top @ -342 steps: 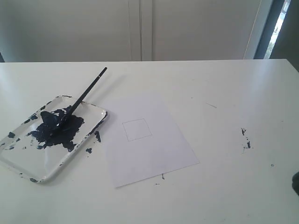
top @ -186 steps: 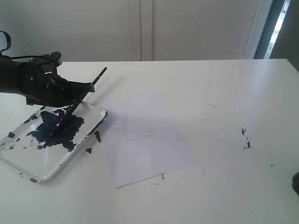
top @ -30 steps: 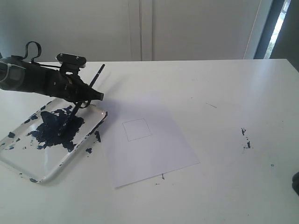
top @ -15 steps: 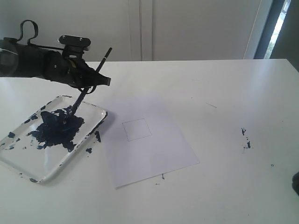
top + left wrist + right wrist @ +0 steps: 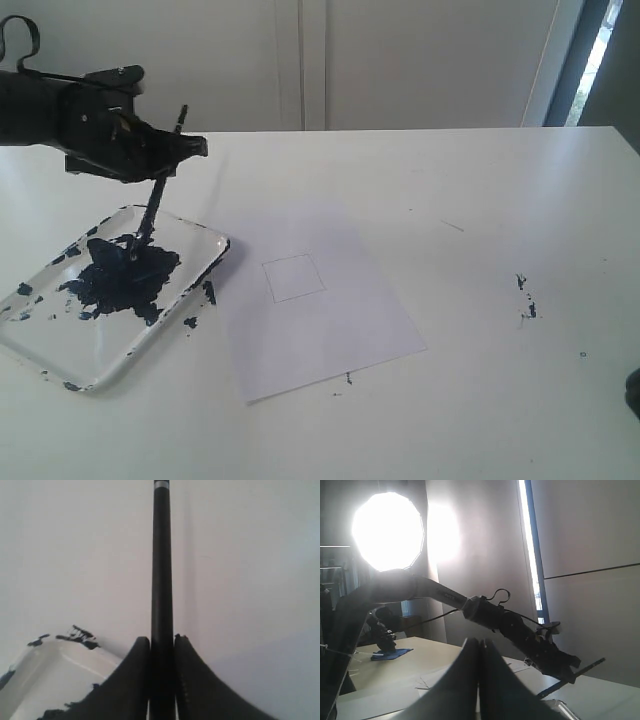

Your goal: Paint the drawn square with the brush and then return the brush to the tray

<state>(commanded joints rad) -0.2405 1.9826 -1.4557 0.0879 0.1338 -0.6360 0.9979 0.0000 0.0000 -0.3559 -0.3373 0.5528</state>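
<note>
In the exterior view, my left gripper [image 5: 178, 150] is raised above the far side of the tray [image 5: 160, 335], clamped on the brush [image 5: 148, 212] well up its black handle. The brush hangs steeply. Its top end pokes above my fingers and its tip is down at the dark blue puddle in the tray. I cannot tell whether the bristles touch the paint.

My left wrist view gives the close look. Both black fingers [image 5: 137, 655] press flat against the handle, a pale band rings the handle farther along, and a paint-flecked corner of the tray sits beside them.

Only my right wrist view shows my right gripper [image 5: 480, 645]. Its jaws are pressed together and empty, and it is held up away from the work, facing my left arm and the brush.

The drawn square [image 5: 293, 277] lies on the white paper sheet [image 5: 330, 330] just beside the tray. Its thin outline is clean and its inside is white. Dark specks [image 5: 525, 295] dot the table [image 5: 480, 190] well off to the right.
</note>
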